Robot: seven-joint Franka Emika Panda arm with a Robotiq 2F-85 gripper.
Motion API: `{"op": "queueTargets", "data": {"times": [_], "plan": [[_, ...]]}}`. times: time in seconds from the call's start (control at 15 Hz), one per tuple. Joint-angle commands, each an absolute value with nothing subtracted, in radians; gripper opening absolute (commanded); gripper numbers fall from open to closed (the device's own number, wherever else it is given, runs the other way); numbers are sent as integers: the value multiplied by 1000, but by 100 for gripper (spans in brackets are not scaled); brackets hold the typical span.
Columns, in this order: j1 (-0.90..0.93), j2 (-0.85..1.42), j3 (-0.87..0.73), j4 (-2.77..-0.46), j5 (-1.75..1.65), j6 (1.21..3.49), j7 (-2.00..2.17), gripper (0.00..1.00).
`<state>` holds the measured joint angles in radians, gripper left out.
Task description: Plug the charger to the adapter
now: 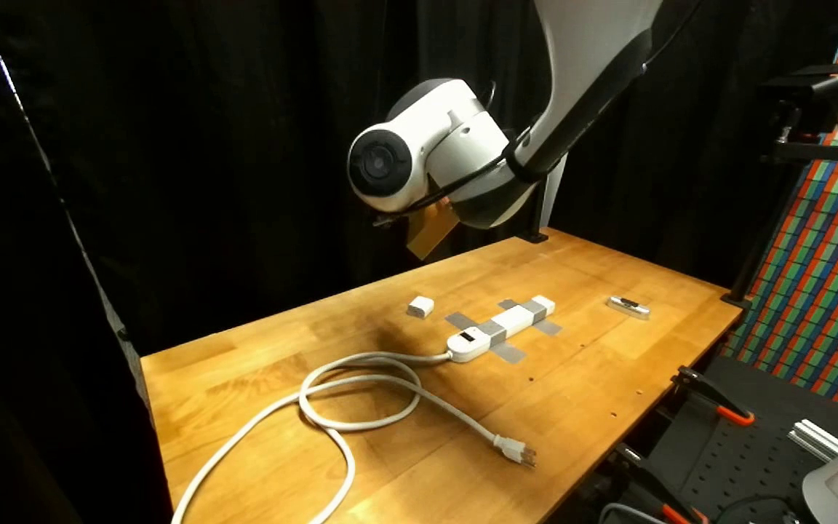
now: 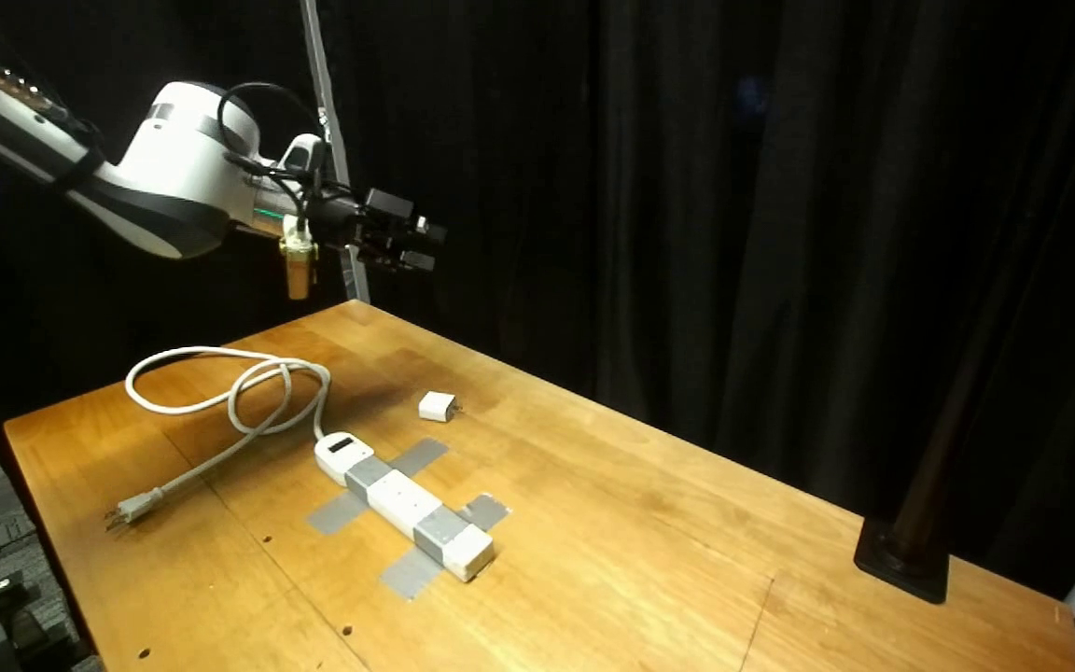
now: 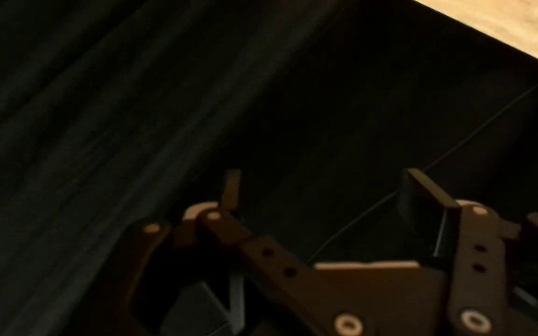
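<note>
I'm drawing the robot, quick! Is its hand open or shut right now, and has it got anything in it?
Hand: open, jaws apart with nothing between them.

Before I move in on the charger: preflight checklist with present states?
1. Gripper open and holding nothing: ok.
2. Gripper aimed at the charger: not ok; the wrist view shows mostly dark curtain, no charger.
3. The charger clear of the white cable: ok; the two lie apart.
4. Prongs facing down for plugging in: not ok; they appear to stick out sideways.
5. Adapter secured: ok; grey tape runs across it onto the table in two places.
6. Adapter off mains: ok; its cable plug lies loose on the table.
</note>
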<state>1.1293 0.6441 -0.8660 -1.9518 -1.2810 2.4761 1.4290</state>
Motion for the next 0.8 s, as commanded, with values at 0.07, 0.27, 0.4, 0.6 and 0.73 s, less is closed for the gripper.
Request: {"op": "queueTargets", "data": {"times": [0.07,0.27,0.4,0.6,0.73], "plan": [[1263,741,-879,-2003,-1293,2257,1710,100],[1084,672,-605,-2001,-1206,2048,1783,100],[1021,652,-521,-2004,-1282,2018,1785,100],[930,665,-415,-1991,-1251,1998,1804,100],[917,661,-414,-1984,-1250,1999,1804,100]]}}
